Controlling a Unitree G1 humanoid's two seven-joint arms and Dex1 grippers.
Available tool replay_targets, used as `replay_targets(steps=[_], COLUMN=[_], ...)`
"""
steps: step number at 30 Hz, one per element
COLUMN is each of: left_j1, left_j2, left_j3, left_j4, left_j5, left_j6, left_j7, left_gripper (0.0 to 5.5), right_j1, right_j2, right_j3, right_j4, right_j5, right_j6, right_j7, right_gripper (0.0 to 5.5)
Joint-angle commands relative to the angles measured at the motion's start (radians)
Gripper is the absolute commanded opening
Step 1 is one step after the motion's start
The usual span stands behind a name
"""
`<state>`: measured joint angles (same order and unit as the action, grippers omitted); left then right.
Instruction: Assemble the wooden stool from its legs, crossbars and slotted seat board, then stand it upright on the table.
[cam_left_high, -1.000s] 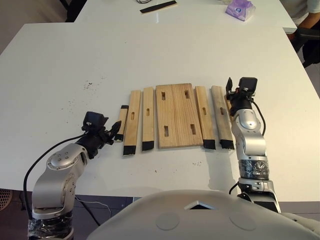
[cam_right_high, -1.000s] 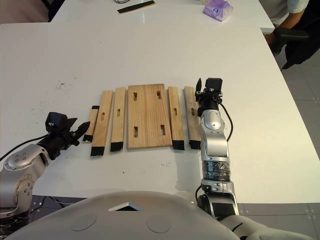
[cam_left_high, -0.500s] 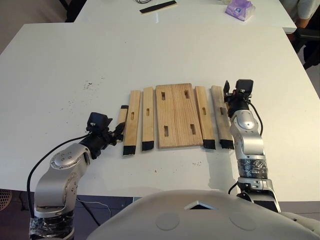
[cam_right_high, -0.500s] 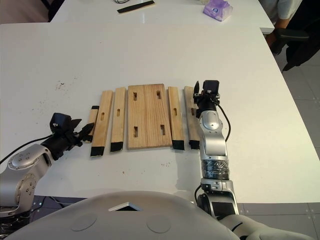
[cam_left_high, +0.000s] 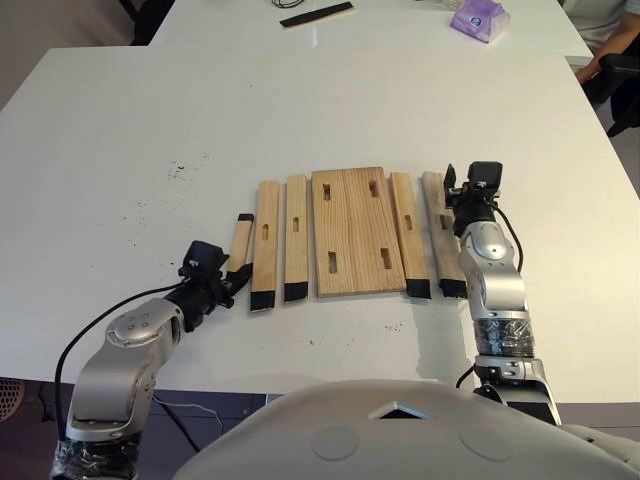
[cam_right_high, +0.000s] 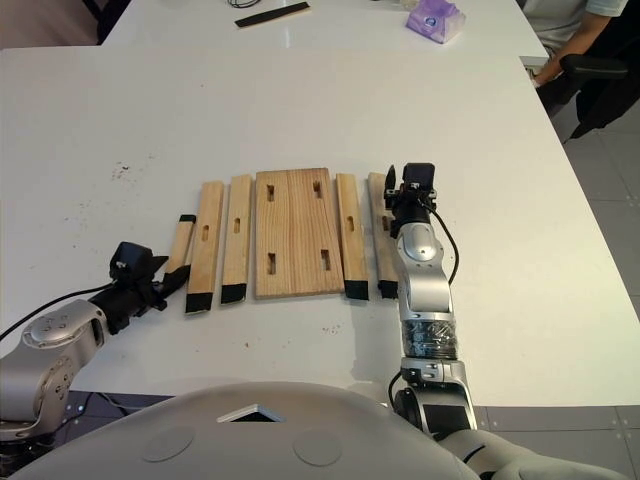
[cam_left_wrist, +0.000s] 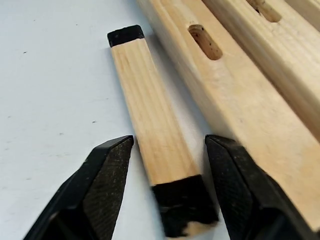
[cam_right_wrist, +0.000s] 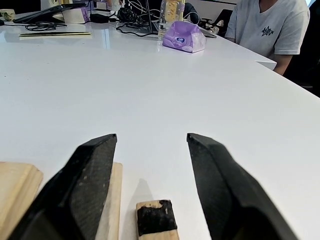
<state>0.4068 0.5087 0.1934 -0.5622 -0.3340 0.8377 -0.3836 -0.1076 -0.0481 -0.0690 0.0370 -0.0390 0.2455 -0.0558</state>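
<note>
The short pale wooden crossbar with black ends (cam_left_high: 241, 243) lies on the white counter (cam_left_high: 150, 120), leftmost in the row of parts.

Left eye view: the crossbar's long axis runs away from the robot. The left pincer (cam_left_high: 231, 281) sits at its near end and is the nearer arm by far.

Left wrist view: the left pincer's fingers stand apart, straddling the bar's near black end, with a gap on each side.

Right wrist view: the right pincer (cam_right_wrist: 150, 140), also spread, hangs over another black-tipped bar end (cam_right_wrist: 156, 217).

Bright, even light from above, with soft shadows.
The white table (cam_left_high: 150, 120) is lit almost to washout; glare is caught farther back on it, a faint shadow is thrown beside the crossbar (cam_left_wrist: 150, 125), and the room (cam_right_wrist: 145, 10) behind is blurred.
</note>
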Motion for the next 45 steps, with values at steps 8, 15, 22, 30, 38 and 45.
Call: replay_targets(steps=[8, 15, 22, 30, 38, 45], left_j1=[0.011, -0.076, -0.224, -0.413, -0.546, -0.489], left_j2=[0.019, -0.060, -0.072, 0.022, 0.073, 0.115], left_j3=[0.018, 0.058, 0.144, 0.053, -0.024, -0.065], left_j4=[0.154, 0.138, -0.016, -0.223, -0.194, -0.220], left_j5=[0.030, -0.008, -0.223, -0.695, -0.868, -0.858], left_j6=[-0.044, -0.171, -0.319, -0.179, -0.129, -0.134], left_j7=[-0.004, 0.030, -0.106, -0.237, -0.217, -0.268], left_gripper=[1.31, 1.30, 1.30, 1.30, 1.30, 1.30], right_j1=[-0.017, -0.038, -0.008, -0.174, -0.276, -0.284], right_j2=[0.009, -0.021, -0.201, -0.481, -0.513, -0.509], right_j3=[-0.015, -0.008, -0.042, -0.117, -0.085, -0.055], right_j4=[-0.053, -0.079, -0.311, -0.473, -0.498, -0.509], right_j5=[0.011, 0.010, 0.322, 1.038, 1.321, 1.317], right_j6=[0.010, 0.007, 0.041, 0.471, 0.629, 0.620], right_j7=[-0.015, 0.017, 0.453, 0.920, 0.920, 0.894], right_gripper=[2.61, 2.61, 2.61, 2.61, 2.61, 2.61])
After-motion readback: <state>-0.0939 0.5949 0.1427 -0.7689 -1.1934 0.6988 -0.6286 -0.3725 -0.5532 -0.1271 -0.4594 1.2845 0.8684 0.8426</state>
